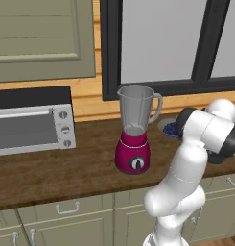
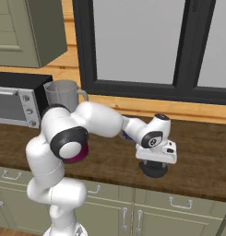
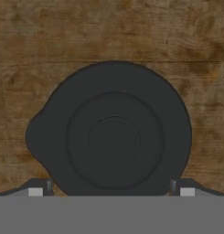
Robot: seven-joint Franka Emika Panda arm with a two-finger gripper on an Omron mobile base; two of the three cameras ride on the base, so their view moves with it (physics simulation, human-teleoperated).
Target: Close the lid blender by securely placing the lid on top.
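So, here's where the robot could trip up from this spot:

- The gripper (image 2: 154,167) hangs straight down over the lid (image 3: 112,135) with its jaws spread wide, one fingertip (image 3: 35,191) over each side of the cap. Nothing is clamped yet. In the hand view the lid sits directly under the palm, flat on the wooden counter (image 3: 109,32).
- The jaws look narrower than the lid. If the hand drops straight down, a fingertip could land on the rim and shove or tip the cap rather than straddle it.
- The lid isn't a clean circle: there's a small tab bulging out on one side, close to one fingertip. Closing onto that bump could twist the cap in the grip, so it would get carried crooked.
- It's a low, smooth cap, so a shallow pinch might let it slip out on the lift. Can't tell from here how deep the fingers sit.
- Further out, the blender (image 1: 135,129) stands well off to the gripper's side, beyond the robot's own elbow, jar open at the top. The lift has to clear that tall jar; coming in too low could knock it.
- The bowl of blue berries (image 1: 170,128) sits between the gripper and the blender, towards the wall, so a lazy sweep could clip it.
- A tilted lid probably wouldn't seat on the rim properly.
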